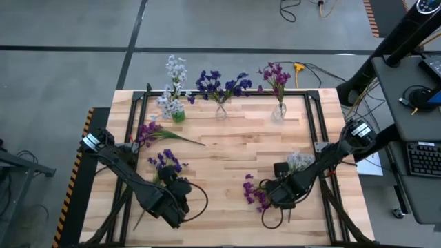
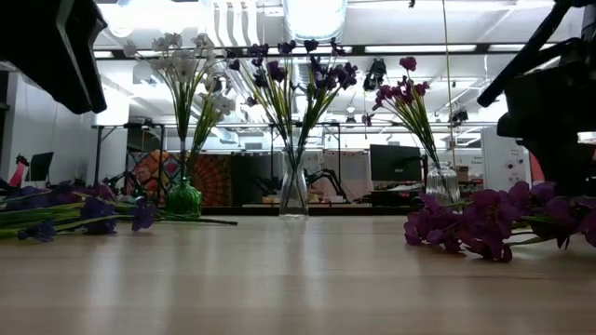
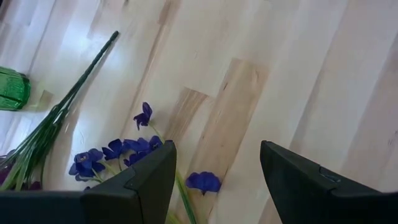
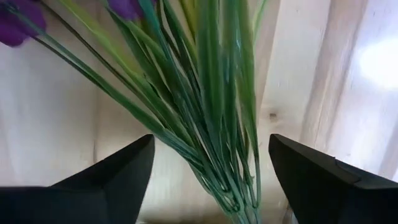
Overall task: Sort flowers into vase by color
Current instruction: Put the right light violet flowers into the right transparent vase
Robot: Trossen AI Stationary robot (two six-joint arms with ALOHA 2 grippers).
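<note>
Three vases stand along the far edge: a green vase (image 1: 178, 116) with whitish flowers, a clear vase (image 1: 220, 110) with dark blue ones, and a clear vase (image 1: 278, 110) with magenta ones. A dark blue sprig (image 3: 118, 152) lies on the table under my left gripper (image 3: 217, 149). That gripper is open above the sprig's blossoms and slants down. A magenta bunch (image 1: 255, 193) lies at the near right. My right gripper (image 4: 211, 140) points down, open, with one finger on either side of the bunch's green stems (image 4: 211, 99), apart from them.
A magenta sprig (image 1: 155, 131) lies at the far left, its stem (image 3: 81, 81) pointing toward the table's middle. A whitish bunch (image 1: 300, 162) lies just beyond my right gripper. Bare wood spans the table's middle, and a black frame rims the table.
</note>
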